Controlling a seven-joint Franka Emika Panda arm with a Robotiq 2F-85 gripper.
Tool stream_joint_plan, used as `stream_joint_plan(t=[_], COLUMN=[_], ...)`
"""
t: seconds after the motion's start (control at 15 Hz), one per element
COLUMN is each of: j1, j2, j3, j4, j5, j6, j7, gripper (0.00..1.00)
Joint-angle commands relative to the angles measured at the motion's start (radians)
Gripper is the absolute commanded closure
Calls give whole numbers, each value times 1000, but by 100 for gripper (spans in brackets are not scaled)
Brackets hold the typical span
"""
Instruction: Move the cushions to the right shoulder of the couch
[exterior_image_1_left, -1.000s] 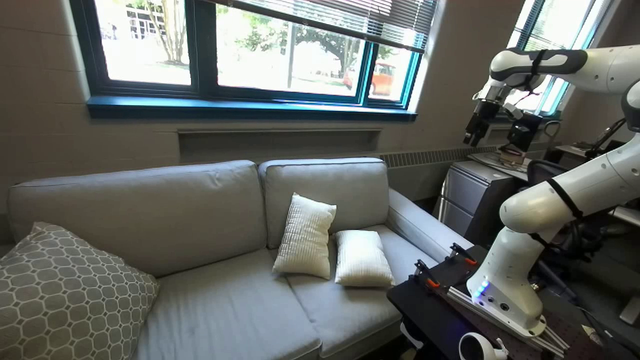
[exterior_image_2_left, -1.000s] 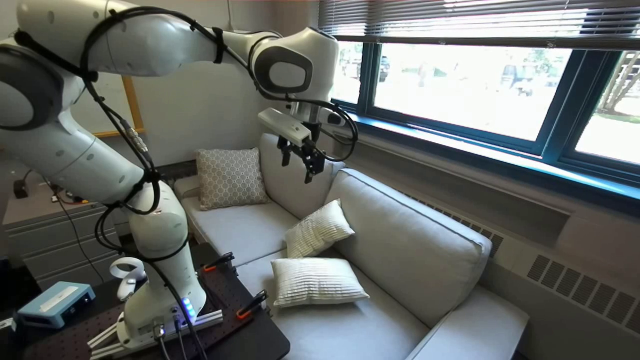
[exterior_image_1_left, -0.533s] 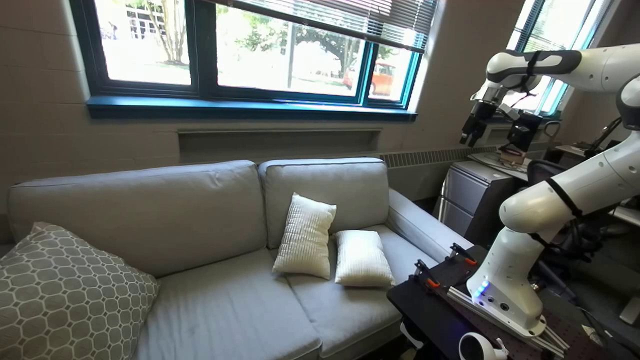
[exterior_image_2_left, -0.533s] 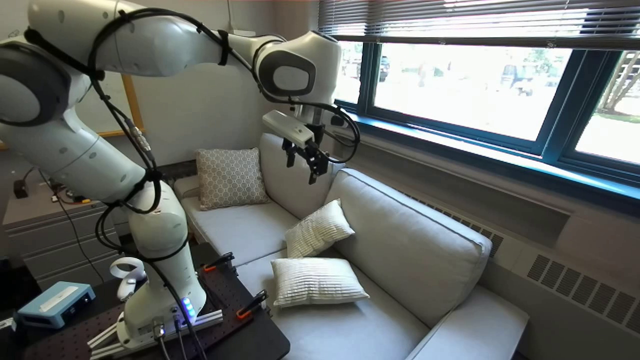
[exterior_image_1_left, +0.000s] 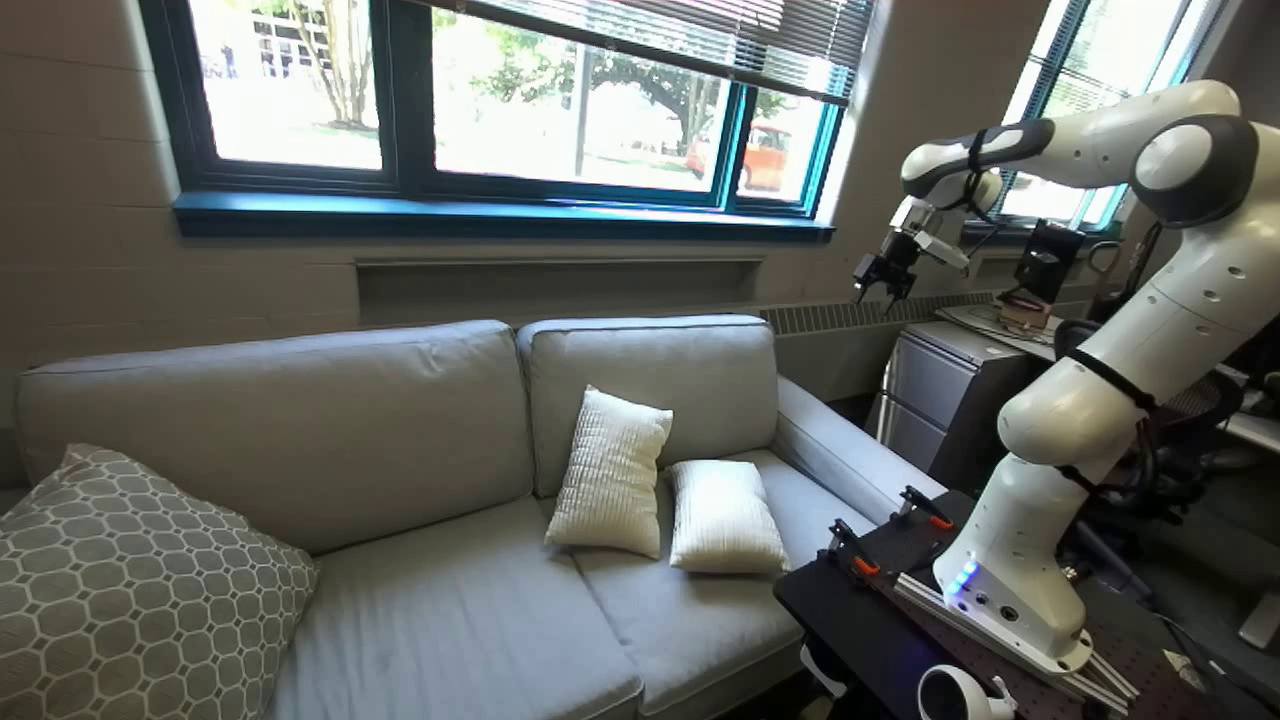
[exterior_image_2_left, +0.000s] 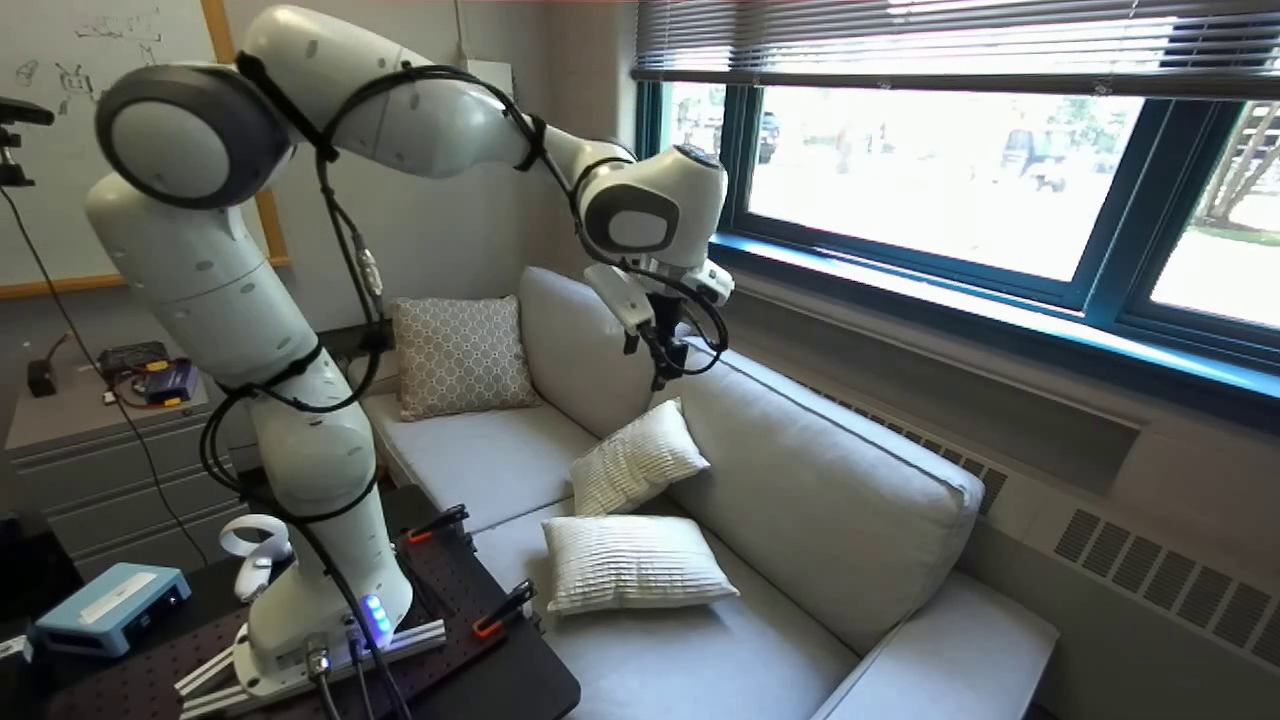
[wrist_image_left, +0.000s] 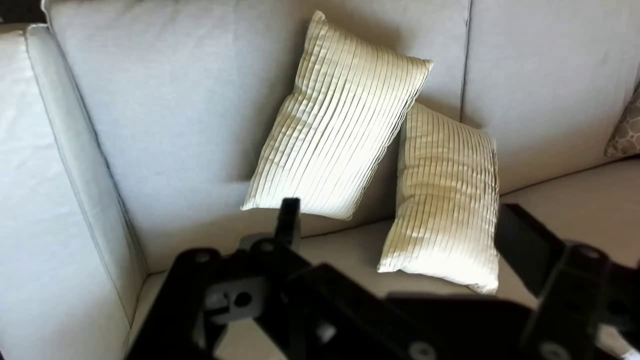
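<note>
First pick not yet made

Nearer the armrest (exterior_image_1_left: 850, 450), most likely the destination, and lying low: the near pleated throw pillow (exterior_image_1_left: 728, 515). Farther from the armrest, tilted up steeply: the far pleated throw pillow (exterior_image_1_left: 610, 475). Above armrest height, well apart from both: an empty hand (wrist_image_left: 400, 225) with widely spread jaws.

Probably best to start with the near pleated throw pillow, for the shorter carry to the armrest. Come down slowly, with jaws astride the edge facing the armrest, and press in a little before closing. Likely soft enough to bunch into a firm pinch. Then lift straight up before swinging toward the armrest, without dragging the far pleated throw pillow. Lay flat and centred on the armrest; apt to slide off if hung over one side.

Clearest in the wrist view, small and dark in both exterior views: the gap between the jaws. Missing from the wrist view: all but a corner of the lattice-patterned throw pillow (wrist_image_left: 629, 131), far from the armrest. Masked in an exterior view by an orange-tipped clamp (exterior_image_1_left: 918, 500): part of the armrest's front end.
</note>
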Motion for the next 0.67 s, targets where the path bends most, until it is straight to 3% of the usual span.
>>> stream_joint_plan(t=[0.0,0.4,0.53,0.6], j1=[-19,-25,-32,-35], j2=[196,480,530,482], j3=[60,143,163,164], j4=[97,204,251,174], j5=[89,103,108,97], j6=[59,219,144,215], j7=[133,399,393,370], gripper=[0,0,0,0])
